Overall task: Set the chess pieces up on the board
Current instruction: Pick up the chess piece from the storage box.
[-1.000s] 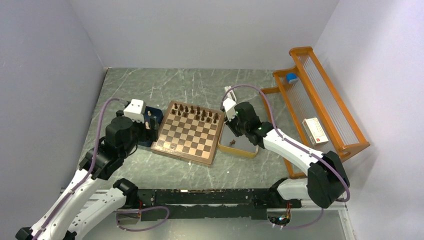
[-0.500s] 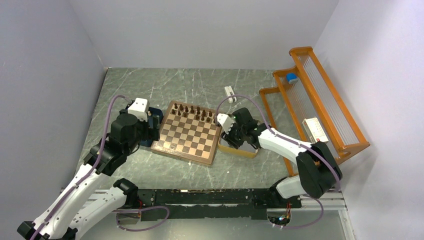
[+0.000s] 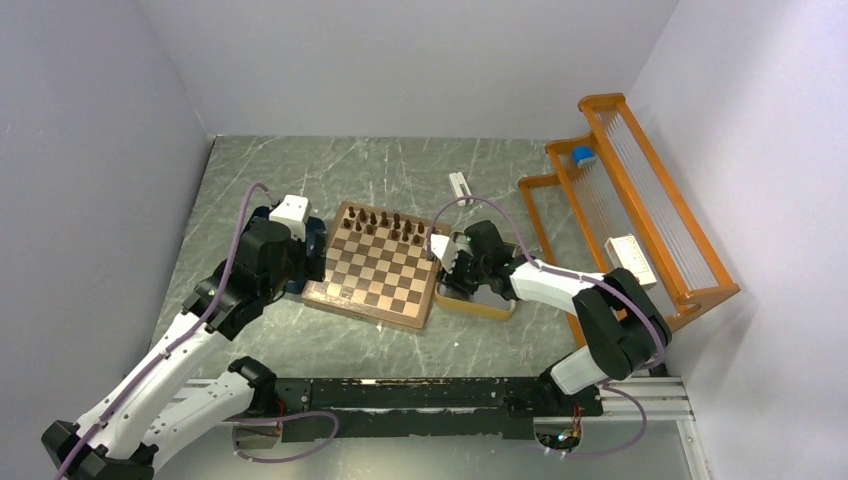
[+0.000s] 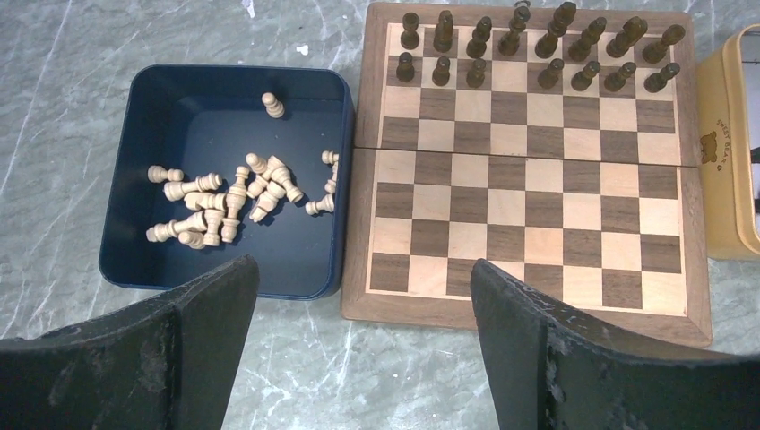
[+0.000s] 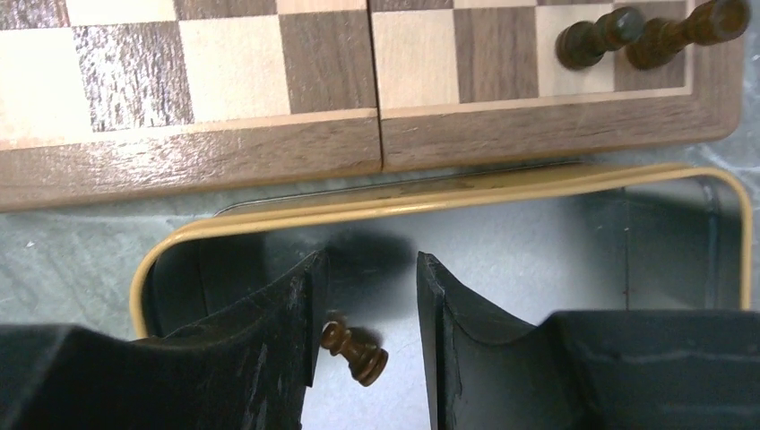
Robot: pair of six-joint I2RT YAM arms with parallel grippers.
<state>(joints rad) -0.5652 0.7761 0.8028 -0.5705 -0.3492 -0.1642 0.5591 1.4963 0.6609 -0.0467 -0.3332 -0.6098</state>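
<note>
The right pincer had come down from above the yellow-rimmed tray, where it hung a second earlier, and now sat low inside it, close to the right edge of the board. Its jaws stood apart and clamped on nothing. One dark chess piece lay tipped over on the tray floor between the two fingers. It was right against the finger on the left of the wrist view, touching or nearly so, with a clear gap to the other finger. Past the tray rim, the other dark chess pieces stood upright in the board's two far rows. The left pincer had barely moved since the earlier frame. It hung with its jaws wide apart and nothing in them, above the line where the blue tray met the board's left side. Pale pieces lay mostly toppled in that tray, on the grey table.
</note>
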